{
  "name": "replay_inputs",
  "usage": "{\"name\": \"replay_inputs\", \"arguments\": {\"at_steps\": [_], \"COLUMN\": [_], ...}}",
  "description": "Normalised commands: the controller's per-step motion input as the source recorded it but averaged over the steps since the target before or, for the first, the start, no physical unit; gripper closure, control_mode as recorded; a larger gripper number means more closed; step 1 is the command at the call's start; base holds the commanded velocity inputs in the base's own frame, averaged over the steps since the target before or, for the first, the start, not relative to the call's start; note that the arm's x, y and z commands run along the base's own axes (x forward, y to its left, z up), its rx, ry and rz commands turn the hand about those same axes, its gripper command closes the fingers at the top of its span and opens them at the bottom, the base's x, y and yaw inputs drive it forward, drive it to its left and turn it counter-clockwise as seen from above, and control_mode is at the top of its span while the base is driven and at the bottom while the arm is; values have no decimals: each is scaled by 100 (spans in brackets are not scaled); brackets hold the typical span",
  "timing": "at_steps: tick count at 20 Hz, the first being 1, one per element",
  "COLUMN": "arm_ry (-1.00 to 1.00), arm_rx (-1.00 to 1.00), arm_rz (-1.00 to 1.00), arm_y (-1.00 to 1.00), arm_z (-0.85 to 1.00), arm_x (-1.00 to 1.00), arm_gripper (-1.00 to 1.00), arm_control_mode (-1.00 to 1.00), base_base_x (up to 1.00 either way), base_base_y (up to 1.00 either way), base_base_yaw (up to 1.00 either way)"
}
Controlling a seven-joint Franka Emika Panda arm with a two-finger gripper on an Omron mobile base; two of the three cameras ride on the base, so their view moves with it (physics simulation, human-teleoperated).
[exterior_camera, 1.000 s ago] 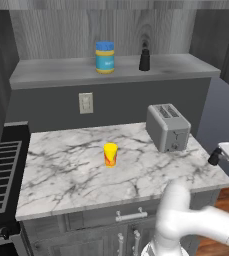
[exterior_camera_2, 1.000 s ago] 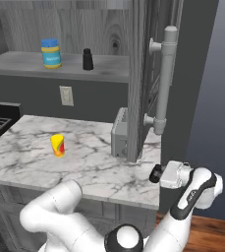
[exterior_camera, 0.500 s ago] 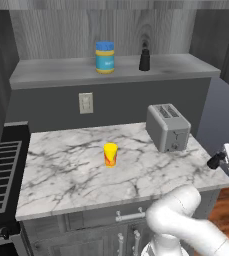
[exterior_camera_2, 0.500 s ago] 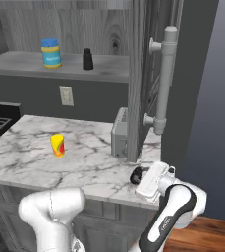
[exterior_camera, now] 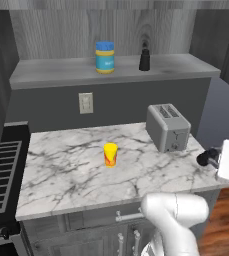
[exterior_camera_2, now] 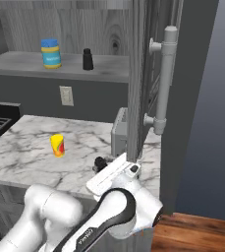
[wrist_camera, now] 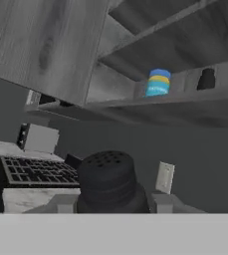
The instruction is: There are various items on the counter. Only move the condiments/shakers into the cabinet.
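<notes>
Now the hand (wrist_camera: 108,201) grips a black shaker (wrist_camera: 105,179), swung closer to the counter (exterior_camera: 76,175).

My arm bends low and reaches out to the right. My gripper (wrist_camera: 107,201) is clamped on a black shaker (wrist_camera: 107,180), hand tilted upward.

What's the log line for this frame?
gripper: shut on shaker | jar, other shaker: on shelf | cup: on counter

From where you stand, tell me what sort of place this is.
A kitchen, rendered rather than real. A toaster sits on a marble counter over drawers, a stove stands at the counter's left end, and a wall shelf holds a jar and a shaker.
</notes>
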Motion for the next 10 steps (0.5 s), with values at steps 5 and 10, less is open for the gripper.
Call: {"name": "replay_inputs", "arguments": {"at_steps": [5,10], "arm_ry": [7,32], "arm_rx": [-7,-5], "arm_rz": [-31,-34], "arm_y": [62,3], "arm_z": [100,100], "arm_x": [-2,1], "arm_gripper": [100,100], "arm_control_mode": [-100,-100], "base_base_x": [0,0], "base_base_y": [0,0], "base_base_yaw": [0,0]}}
